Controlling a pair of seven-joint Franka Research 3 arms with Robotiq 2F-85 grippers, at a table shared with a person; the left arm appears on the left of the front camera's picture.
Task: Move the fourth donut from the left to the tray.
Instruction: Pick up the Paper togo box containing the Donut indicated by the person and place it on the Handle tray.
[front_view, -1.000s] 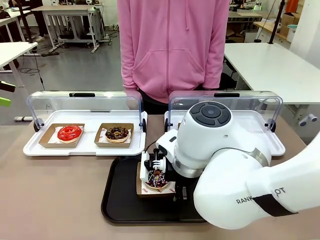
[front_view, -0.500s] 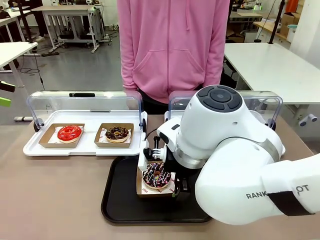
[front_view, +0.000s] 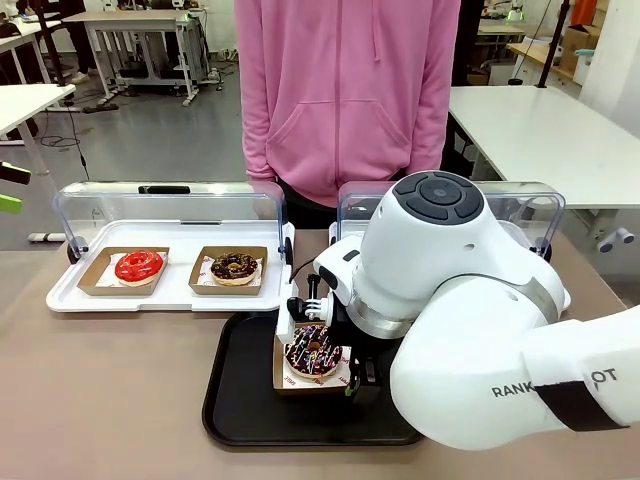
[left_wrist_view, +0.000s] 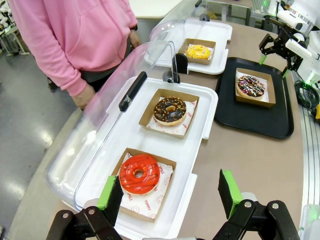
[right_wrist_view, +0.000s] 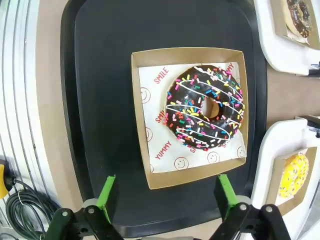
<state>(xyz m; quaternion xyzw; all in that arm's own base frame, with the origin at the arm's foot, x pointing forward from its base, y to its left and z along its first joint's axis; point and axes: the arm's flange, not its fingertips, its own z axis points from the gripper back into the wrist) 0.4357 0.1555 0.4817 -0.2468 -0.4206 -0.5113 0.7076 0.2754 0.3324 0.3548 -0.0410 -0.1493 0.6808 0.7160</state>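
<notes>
Brown tabletop (front_view: 110, 380) in a workshop, a person in a pink hoodie (front_view: 345, 90) at its far edge. Two white display trays (front_view: 170, 290) with lifted clear lids sit beyond the black tray (front_view: 240, 400) at the near edge. The fourth donut (front_view: 314, 350) sits there in its cardboard holder, beneath the right hand (front_view: 325, 345), spread open. The left hand (left_wrist_view: 170, 195) hangs open too.

— What sort of place?
— A robotics lab: white work tables (front_view: 530, 130) behind, cables on a grey floor (front_view: 150, 140) (polished), donut display trays (front_view: 170, 290) staged on the table.
</notes>
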